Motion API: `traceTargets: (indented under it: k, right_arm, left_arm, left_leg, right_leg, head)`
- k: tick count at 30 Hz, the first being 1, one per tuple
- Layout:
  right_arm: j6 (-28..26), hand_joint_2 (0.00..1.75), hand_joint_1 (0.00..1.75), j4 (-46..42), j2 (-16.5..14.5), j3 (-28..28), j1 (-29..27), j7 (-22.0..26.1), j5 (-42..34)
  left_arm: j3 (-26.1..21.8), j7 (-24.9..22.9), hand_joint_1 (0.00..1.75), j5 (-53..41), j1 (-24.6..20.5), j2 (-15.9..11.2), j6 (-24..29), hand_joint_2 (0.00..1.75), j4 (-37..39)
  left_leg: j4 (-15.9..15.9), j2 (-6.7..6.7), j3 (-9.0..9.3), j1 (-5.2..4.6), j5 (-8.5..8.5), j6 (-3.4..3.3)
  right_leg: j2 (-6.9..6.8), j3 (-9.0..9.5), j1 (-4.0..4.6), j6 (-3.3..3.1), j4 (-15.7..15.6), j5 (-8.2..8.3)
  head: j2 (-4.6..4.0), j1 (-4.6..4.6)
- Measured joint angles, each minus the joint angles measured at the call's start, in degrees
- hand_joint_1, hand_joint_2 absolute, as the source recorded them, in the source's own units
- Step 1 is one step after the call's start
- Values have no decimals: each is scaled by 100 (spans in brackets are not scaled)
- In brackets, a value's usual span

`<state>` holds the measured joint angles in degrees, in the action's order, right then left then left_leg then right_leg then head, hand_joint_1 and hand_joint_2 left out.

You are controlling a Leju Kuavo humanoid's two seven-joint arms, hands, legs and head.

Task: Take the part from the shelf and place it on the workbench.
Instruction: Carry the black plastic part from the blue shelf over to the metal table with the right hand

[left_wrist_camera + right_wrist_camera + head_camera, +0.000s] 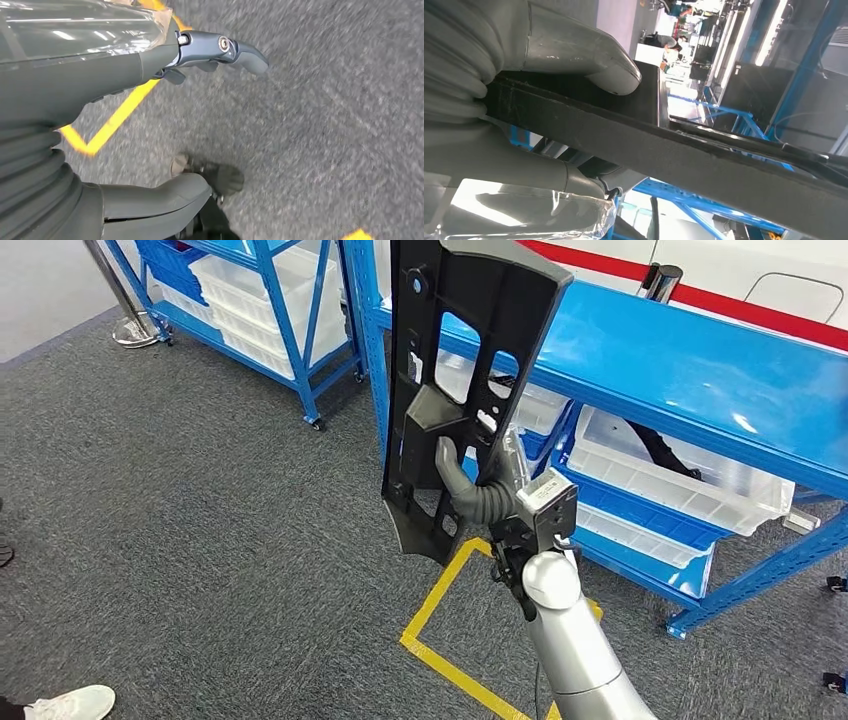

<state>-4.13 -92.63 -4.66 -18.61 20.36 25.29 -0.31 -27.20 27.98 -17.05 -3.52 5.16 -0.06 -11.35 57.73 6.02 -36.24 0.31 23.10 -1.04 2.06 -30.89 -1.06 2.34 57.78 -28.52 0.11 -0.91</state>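
The right hand (478, 488) grips the black part (460, 380), a long flat plastic panel with cut-outs, and holds it upright in the air; most of the panel rises above the hand, and a shorter pointed end hangs below it. In the head view the grey thumb (447, 462) lies across the panel's near face. The right wrist view shows the same clamp from close behind: the thumb (594, 60) lies on one face of the part's (684, 155) dark edge and the rest of the hand presses the other face.

Just behind the hand and the part stands the blue shelf (690, 370), with clear plastic bins (690, 485) on its lower level (the part is lifted clear of the shelf's top board). Below the hand lies grey carpet (200, 540) with a yellow taped outline (440, 610).

The left hand (150, 125) hangs over the carpet, holding nothing, its fingers (235, 50) extended and well apart from the thumb (165, 200). A white shoe (70, 704) shows far to the hand's side at the floor's edge.
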Motion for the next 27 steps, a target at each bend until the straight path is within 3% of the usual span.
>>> traceTargets:
  k: [1, 3, 5, 7, 8, 9, 10, 12, 14, 16, 18, 19, 21, 23, 24, 25, 27]
  right_arm:
    - [21, 175, 175, 0, -4, -1, -9, 14, 3]
    - [74, 175, 175, 0, -26, 0, -21, 45, 2]
    - [152, 175, 175, 0, -43, 5, -41, 88, -35]
    - [254, 175, 175, 0, -43, 9, -81, 140, -98]
    - [304, 175, 175, 0, -43, 9, -98, 157, -119]
    - [351, 175, 175, 0, -45, 9, -110, 168, -125]
    - [388, 175, 175, -1, -48, 8, -115, 170, -117]
    - [433, 175, 175, -3, -65, 5, -114, 170, -99]
    - [449, 175, 175, -4, -82, 3, -115, 169, -90]
    - [458, 175, 175, -5, -97, -2, -119, 167, -85]
    - [462, 175, 175, -8, -111, -7, -120, 166, -85]
    - [463, 175, 175, -10, -115, -7, -121, 166, -85]
    - [463, 175, 175, -13, -106, -4, -142, 165, -85]
    - [463, 175, 175, -13, -90, -1, -182, 164, -85]
    - [463, 175, 175, -13, -85, -1, -197, 164, -85]
    - [463, 175, 175, -14, -83, -2, -205, 164, -82]
    - [470, 175, 175, -16, -81, -2, -210, 164, -57]
  left_arm:
    - [-29, 9, 0, 14, 17, -11, -75, 175, 1]
    - [-90, 50, 0, 31, 45, -27, -205, 175, 1]
    - [-134, 130, 0, 49, 45, -28, -344, 175, 1]
    - [-176, 218, 0, 84, 40, -20, -558, 175, 1]
    - [-201, 250, 0, 100, 43, -14, -691, 175, 1]
    - [-226, 270, 0, 103, 47, -9, -818, 175, 1]
    - [-243, 278, 0, 93, 49, -7, -918, 175, 1]
    - [-252, 267, 0, 51, 40, -10, -1024, 175, 1]
    - [-253, 247, 0, 24, 25, -15, -1063, 175, 1]
    - [-255, 235, 0, 18, 23, -21, -1083, 175, 1]
    - [-255, 229, 0, 17, 30, -25, -1100, 175, 1]
    - [-257, 228, 0, 18, 29, -27, -1105, 175, 1]
    - [-262, 227, 0, 17, 14, -31, -1113, 175, 1]
    - [-269, 225, 0, 16, 9, -31, -1117, 175, 2]
    - [-272, 221, 0, 17, 15, -29, -1118, 175, 3]
    - [-275, 206, 0, 18, 22, -27, -1123, 175, 4]
    - [-289, 110, 0, 70, 29, -24, -1206, 175, 5]
  left_leg:
    - [-3, 5, -20, 13, -12, 31]
    - [149, -182, -101, 23, 96, 88]
    - [726, -459, -349, 29, 449, 131]
    - [1482, -557, -679, 43, 793, 165]
    - [1670, -573, -754, 46, 839, 171]
    - [1620, -590, -709, 48, 772, 170]
    - [1339, -626, -542, 48, 620, 160]
    - [522, -809, -76, 25, 318, 122]
    - [104, -913, 137, -19, 230, 66]
    - [62, -819, 120, -47, 224, 0]
    - [7, -720, 137, -28, 179, -81]
    - [-22, -670, 147, -14, 153, -122]
    - [-38, -549, 138, -4, 124, -170]
    - [-34, -400, 119, -6, 116, -178]
    - [-29, -326, 117, -6, 113, -177]
    - [-21, -253, 117, -5, 111, -172]
    - [18, -113, 107, -9, 115, -138]
  right_leg:
    - [-42, 2, -13, -45, 0, 21]
    - [-123, 4, -37, -131, -11, 58]
    - [-222, 2, -30, -187, -18, 70]
    - [-346, -6, -1, -203, -16, 65]
    - [-411, -8, 8, -205, -15, 63]
    - [-474, -8, 13, -207, -15, 60]
    - [-532, -3, 15, -208, -14, 56]
    - [-630, 9, 43, -199, -13, 42]
    - [-712, 10, 88, -177, -15, 28]
    - [-798, 19, 112, -138, -31, 21]
    - [-692, -27, 106, -99, 74, -64]
    - [-560, -116, 100, -102, 279, -178]
    - [-307, -471, 76, -151, 1032, -515]
    - [-238, -786, 63, -135, 1652, -712]
    - [-229, -795, 56, -92, 1651, -670]
    - [-215, -688, 44, -36, 1415, -541]
    - [-53, -304, -6, 59, 600, -201]
  head:
    - [0, 1]
    - [0, 15]
    - [0, 34]
    - [0, 41]
    - [0, 42]
    - [0, 42]
    - [0, 42]
    - [0, 41]
    - [0, 27]
    - [0, 15]
    - [0, 14]
    - [0, 9]
    - [0, 2]
    - [0, -2]
    - [0, -2]
    - [0, -2]
    - [0, -2]
